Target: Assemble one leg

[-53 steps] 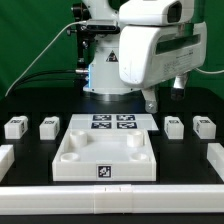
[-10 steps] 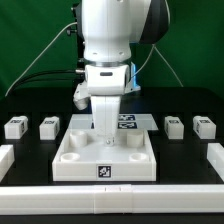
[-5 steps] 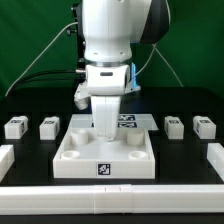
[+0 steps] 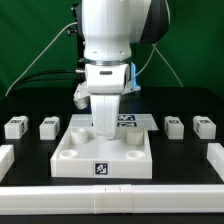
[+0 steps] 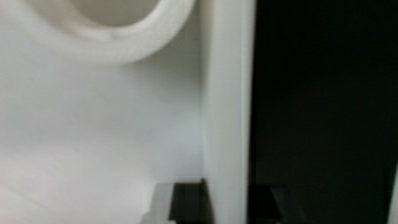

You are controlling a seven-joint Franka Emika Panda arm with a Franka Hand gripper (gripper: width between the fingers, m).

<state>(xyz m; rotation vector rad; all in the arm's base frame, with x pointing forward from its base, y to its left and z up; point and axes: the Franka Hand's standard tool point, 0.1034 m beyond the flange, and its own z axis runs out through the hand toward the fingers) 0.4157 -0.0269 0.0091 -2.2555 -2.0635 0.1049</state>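
Observation:
Four legs, small white blocks with tags, stand in a row: two at the exterior view's left point(image 4: 15, 127) point(image 4: 48, 127) and two at its right point(image 4: 174, 125) point(image 4: 204, 126). My gripper point(image 4: 104, 128) touches none of them. It is down on the far wall of the large white square piece point(image 4: 75, 158) with round corner recesses. In the wrist view the two dark fingers point(image 5: 187, 205) straddle that piece's thin wall point(image 5: 228, 120), one on each side, so my gripper point(image 5: 228, 205) is shut on it.
The marker board point(image 4: 127, 122) lies behind the square piece, partly hidden by the arm. White rails line the table at the exterior view's left point(image 4: 5, 155), right point(image 4: 216, 155) and front point(image 4: 110, 196). A green curtain hangs behind.
Earlier the arm was raised and off to the exterior view's right. Over the last second the square piece has slid slightly toward the exterior view's left with the gripper on its wall.

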